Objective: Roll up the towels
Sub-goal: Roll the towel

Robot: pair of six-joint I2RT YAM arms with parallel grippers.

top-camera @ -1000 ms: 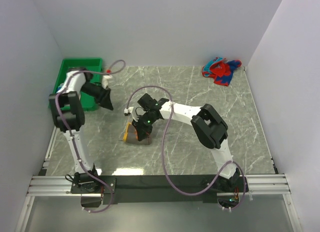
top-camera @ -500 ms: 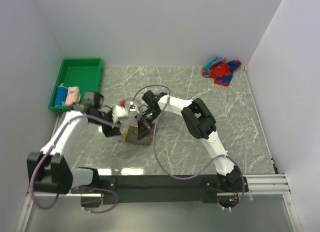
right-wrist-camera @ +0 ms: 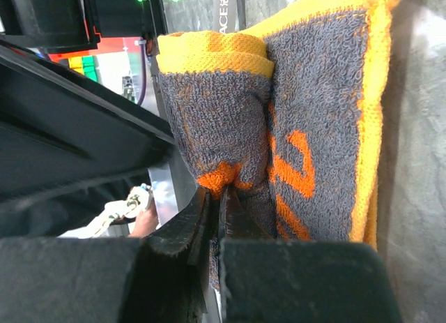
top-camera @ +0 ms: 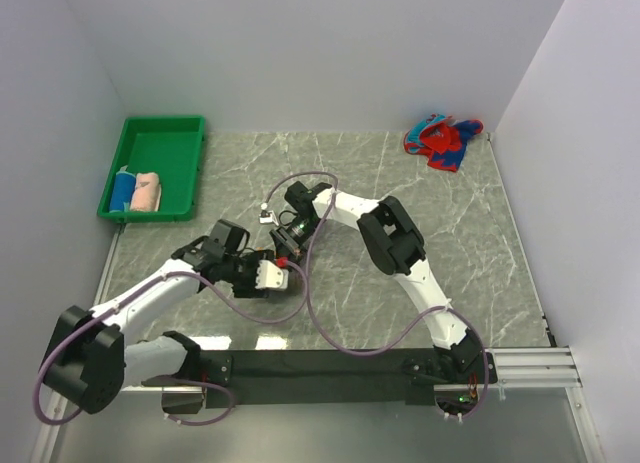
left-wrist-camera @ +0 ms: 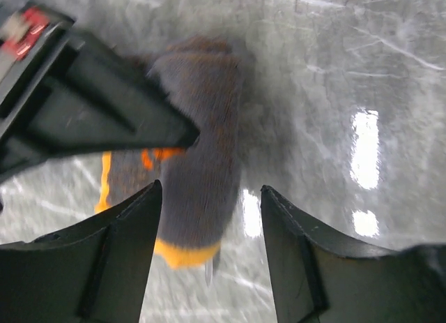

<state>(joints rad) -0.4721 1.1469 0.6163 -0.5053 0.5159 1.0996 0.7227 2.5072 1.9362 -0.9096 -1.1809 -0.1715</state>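
Note:
The orange-and-grey towel (right-wrist-camera: 313, 114) lies partly rolled on the marble table, and in the top view the two grippers mostly hide it. My right gripper (right-wrist-camera: 219, 194) is shut on a fold of the roll; it also shows in the top view (top-camera: 283, 245). My left gripper (left-wrist-camera: 210, 190) is open, with its fingers (left-wrist-camera: 118, 232) on either side of the roll's end (left-wrist-camera: 198, 162), and it shows in the top view (top-camera: 272, 276). The red-and-blue towel (top-camera: 443, 140) lies crumpled at the far right. The blue towel (top-camera: 122, 191) and the pale pink towel (top-camera: 147, 191) lie rolled in the tray.
The green tray (top-camera: 165, 143) stands at the far left by the wall. Both arms' cables (top-camera: 310, 178) loop over the middle of the table. White walls close the table on three sides.
My left arm has swung from the tray down to the middle of the table and now straddles the orange towel. My right gripper has stayed on the towel, shifting slightly.

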